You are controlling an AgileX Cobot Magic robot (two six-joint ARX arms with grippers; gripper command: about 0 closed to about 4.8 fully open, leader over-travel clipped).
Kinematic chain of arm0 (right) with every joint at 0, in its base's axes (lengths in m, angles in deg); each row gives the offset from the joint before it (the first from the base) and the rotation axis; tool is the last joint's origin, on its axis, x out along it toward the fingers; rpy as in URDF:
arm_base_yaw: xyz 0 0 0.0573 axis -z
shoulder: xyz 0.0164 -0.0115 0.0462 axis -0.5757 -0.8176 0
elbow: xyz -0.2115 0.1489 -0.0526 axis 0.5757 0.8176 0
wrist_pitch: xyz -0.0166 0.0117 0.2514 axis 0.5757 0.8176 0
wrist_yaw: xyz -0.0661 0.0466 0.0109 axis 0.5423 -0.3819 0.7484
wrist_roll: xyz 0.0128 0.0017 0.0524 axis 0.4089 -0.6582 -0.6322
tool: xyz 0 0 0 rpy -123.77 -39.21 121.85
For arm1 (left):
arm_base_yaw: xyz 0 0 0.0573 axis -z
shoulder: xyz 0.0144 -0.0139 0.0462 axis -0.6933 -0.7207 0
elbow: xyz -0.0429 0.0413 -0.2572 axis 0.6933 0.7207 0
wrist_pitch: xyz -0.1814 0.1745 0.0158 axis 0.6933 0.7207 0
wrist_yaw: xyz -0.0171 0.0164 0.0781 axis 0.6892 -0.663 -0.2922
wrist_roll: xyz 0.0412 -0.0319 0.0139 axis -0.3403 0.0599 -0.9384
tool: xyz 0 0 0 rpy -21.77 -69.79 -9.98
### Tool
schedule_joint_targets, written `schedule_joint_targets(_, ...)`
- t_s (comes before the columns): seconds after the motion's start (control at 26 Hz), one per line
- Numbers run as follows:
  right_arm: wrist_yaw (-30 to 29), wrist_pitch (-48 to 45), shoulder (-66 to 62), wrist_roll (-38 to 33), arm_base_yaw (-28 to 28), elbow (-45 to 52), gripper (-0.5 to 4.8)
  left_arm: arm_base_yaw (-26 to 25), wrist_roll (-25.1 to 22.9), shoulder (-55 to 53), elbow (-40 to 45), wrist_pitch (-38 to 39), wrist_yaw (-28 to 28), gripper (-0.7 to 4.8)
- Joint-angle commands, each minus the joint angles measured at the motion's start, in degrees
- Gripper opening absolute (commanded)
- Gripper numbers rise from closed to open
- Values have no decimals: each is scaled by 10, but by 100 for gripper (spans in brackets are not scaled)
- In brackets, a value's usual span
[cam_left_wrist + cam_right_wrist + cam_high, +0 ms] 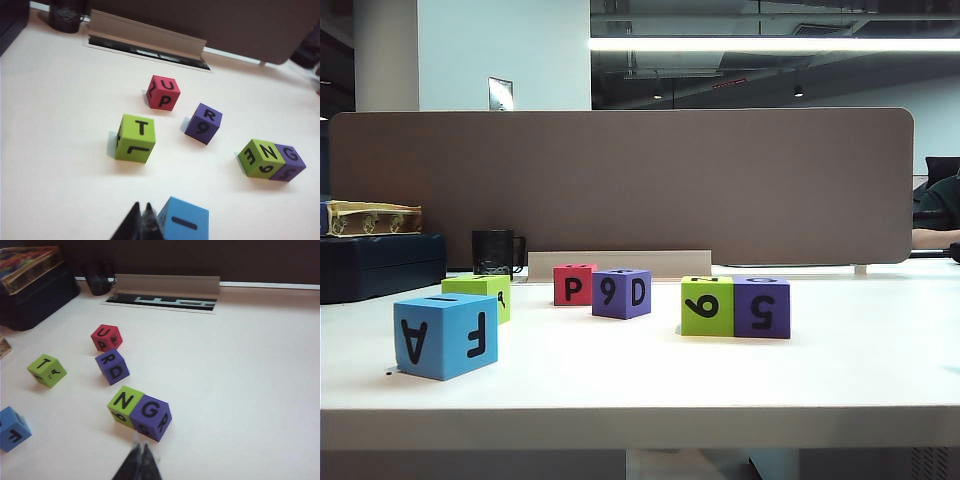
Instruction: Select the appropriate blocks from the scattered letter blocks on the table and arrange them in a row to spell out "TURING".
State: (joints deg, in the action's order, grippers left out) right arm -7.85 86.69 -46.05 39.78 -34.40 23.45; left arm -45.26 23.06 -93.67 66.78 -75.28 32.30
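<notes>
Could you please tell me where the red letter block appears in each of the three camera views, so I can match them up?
Exterior view: the red block stands mid-table, left of centre, showing a P.
Left wrist view: the red block lies beyond the green T block.
Right wrist view: the red block lies beyond the purple R block.
Shared landmark: the black mug.

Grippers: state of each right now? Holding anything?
Left gripper: shut, empty, above the table beside the blue block.
Right gripper: looks shut, empty, high above the table.
</notes>
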Motion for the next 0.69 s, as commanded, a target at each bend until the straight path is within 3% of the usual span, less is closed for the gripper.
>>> schedule_joint_targets(0.04, -19, -3, -7, 2, -14, -4, -1, 1, -48, -76, -55, 3, 12, -6)
schedule_joint_targets(0.35, -17, -2, -28, 2, -82, -7, -1, 28, -68, -234, -157, 24, 21, -6)
schedule_joint_targets(0.5, -14, -2, -39, 2, -108, -8, -1, 83, -96, -292, -189, 23, 11, -6)
schedule_joint_targets(0.69, -15, -2, -42, 2, -116, -8, -1, 139, -96, -355, -221, 23, 5, -6)
